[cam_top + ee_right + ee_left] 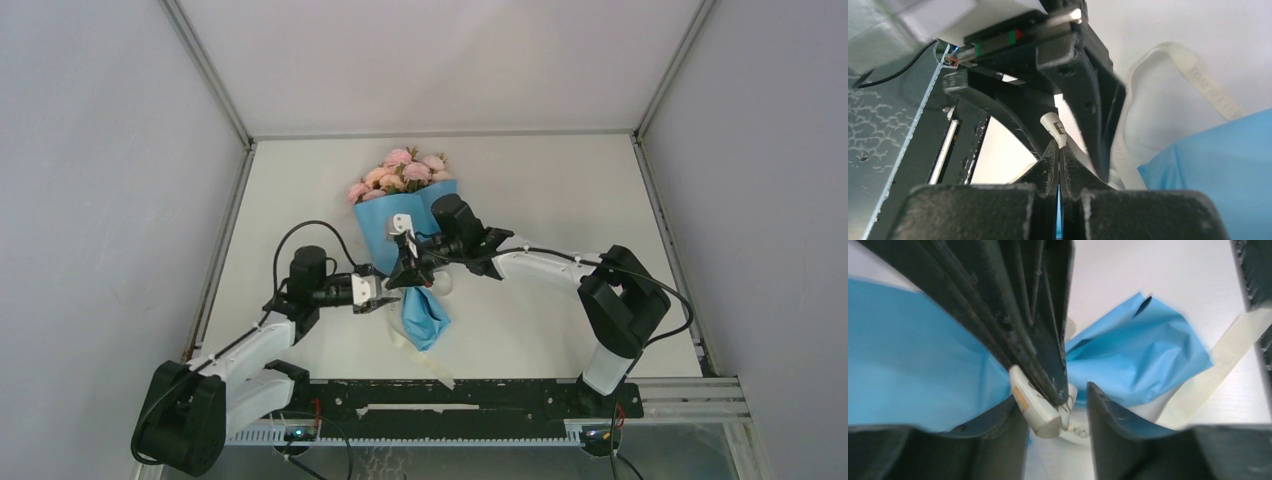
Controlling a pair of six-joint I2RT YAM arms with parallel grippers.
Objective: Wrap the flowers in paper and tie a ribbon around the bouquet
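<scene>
The left gripper (378,293) comes in from the left with its jaws partly parted, the ribbon between them. Beside it the bouquet (378,222) lies mid-table (580,190), its long axis running far to near: flowers (402,172) toward the back wall, crumpled paper (425,318) tail toward the arm bases. The right gripper (408,268) is pinched tight on the ribbon (428,365), whose loose end trails nearward. Both grippers hide the bouquet's waist.

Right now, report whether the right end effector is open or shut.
Shut. The right end effector has its fingers pressed together, pinching the ribbon end.
</scene>
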